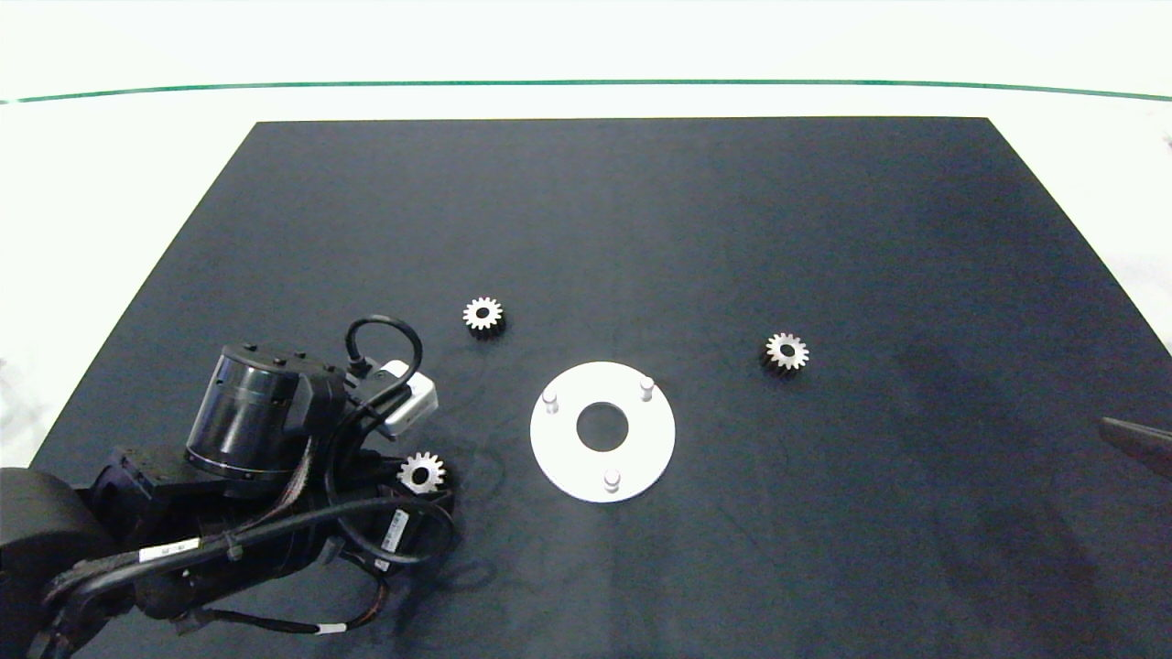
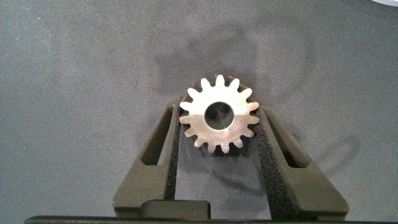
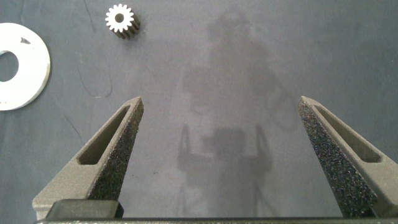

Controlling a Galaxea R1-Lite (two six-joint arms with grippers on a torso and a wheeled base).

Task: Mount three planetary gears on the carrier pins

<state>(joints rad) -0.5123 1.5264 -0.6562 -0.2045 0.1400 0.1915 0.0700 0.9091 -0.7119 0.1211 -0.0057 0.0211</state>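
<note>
My left gripper (image 2: 219,107) is shut on one planetary gear (image 2: 219,115), a small silver toothed wheel with a round centre hole; both foam pads press its sides. In the head view this gear (image 1: 422,473) is left of the white disc (image 1: 568,453). The disc carries three bare carrier pins (image 1: 550,399), (image 1: 646,386), (image 1: 612,478). A second gear (image 1: 482,314) lies beyond the disc to the left. A third gear (image 1: 786,351) lies to its right, also seen in the right wrist view (image 3: 120,18). My right gripper (image 3: 221,99) stands open over bare mat at the right edge.
Everything rests on a dark mat (image 1: 641,210) on a white table. The left arm's wrist and cables (image 1: 275,430) fill the mat's near left corner. The right wrist view shows part of the white disc (image 3: 28,78).
</note>
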